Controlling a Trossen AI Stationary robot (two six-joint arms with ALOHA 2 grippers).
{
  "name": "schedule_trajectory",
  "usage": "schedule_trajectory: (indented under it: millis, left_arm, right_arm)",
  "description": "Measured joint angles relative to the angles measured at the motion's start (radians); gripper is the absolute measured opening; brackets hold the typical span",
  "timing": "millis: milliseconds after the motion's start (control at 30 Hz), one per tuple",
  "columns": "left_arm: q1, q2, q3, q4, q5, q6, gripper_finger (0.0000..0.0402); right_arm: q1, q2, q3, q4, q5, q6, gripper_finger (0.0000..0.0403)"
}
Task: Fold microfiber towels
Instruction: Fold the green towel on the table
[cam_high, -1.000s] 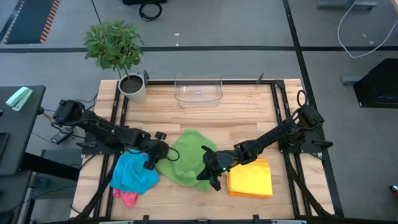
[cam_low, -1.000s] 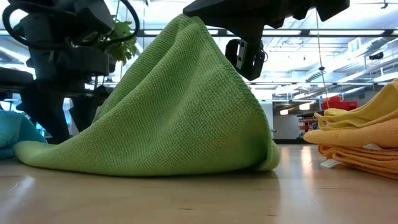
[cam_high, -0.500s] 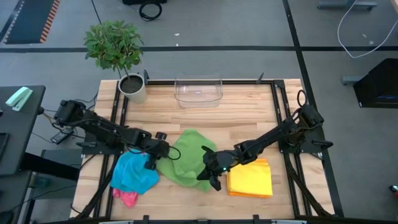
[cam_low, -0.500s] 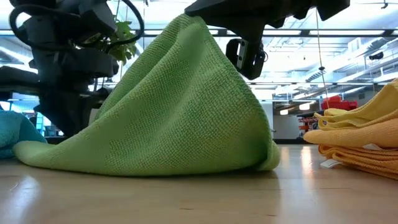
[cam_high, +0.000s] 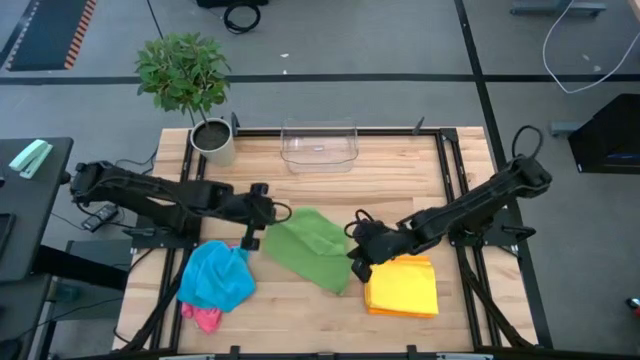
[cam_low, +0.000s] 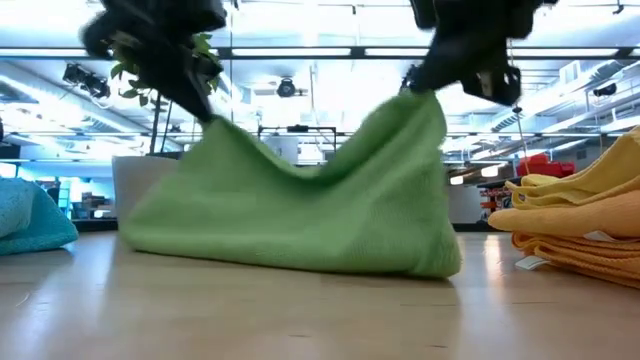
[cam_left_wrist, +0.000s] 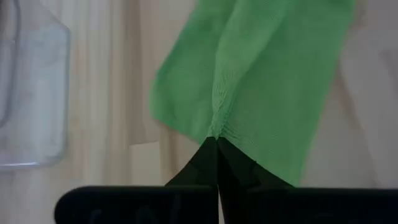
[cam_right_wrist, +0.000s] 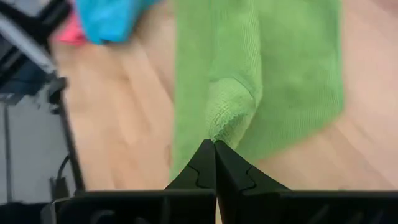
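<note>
Nearest us on the bench (cam_high: 400, 215) lie a pink towel (cam_high: 205, 318), a blue towel (cam_high: 215, 278) over it, and a folded yellow stack (cam_high: 402, 286). Between them our left gripper (cam_high: 252, 228) and right gripper (cam_high: 357, 262) each pinch an edge of the green towel (cam_high: 312, 248), lifting it so it sags between them, its bottom resting on the wood. Farther back stand a clear plastic bin (cam_high: 319, 144) and a potted plant (cam_high: 185, 80).

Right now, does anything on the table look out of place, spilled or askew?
Nothing stands out. The green towel hangs stretched between the left gripper and right gripper, both shut on its edges. The blue towel lies crumpled, unfolded; the yellow stack sits tidy.
</note>
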Motion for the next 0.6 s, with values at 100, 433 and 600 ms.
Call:
schedule_trajectory:
  millis: [100, 433, 600]
  left_arm:
    - [0.044, 0.059, -0.009, 0.050, 0.002, 0.040, 0.0003]
    - [0.157, 0.292, 0.024, 0.165, -0.021, 0.080, 0.0032]
    - [0.202, 0.296, 0.082, 0.177, -0.072, 0.072, 0.0074]
  right_arm:
    - [0.018, 0.044, 0.000, -0.025, 0.022, 0.099, 0.0000]
    - [0.081, 0.103, 0.001, -0.170, 0.103, 0.404, 0.0000]
    - [0.079, 0.093, 0.000, -0.185, 0.091, 0.423, 0.0008]
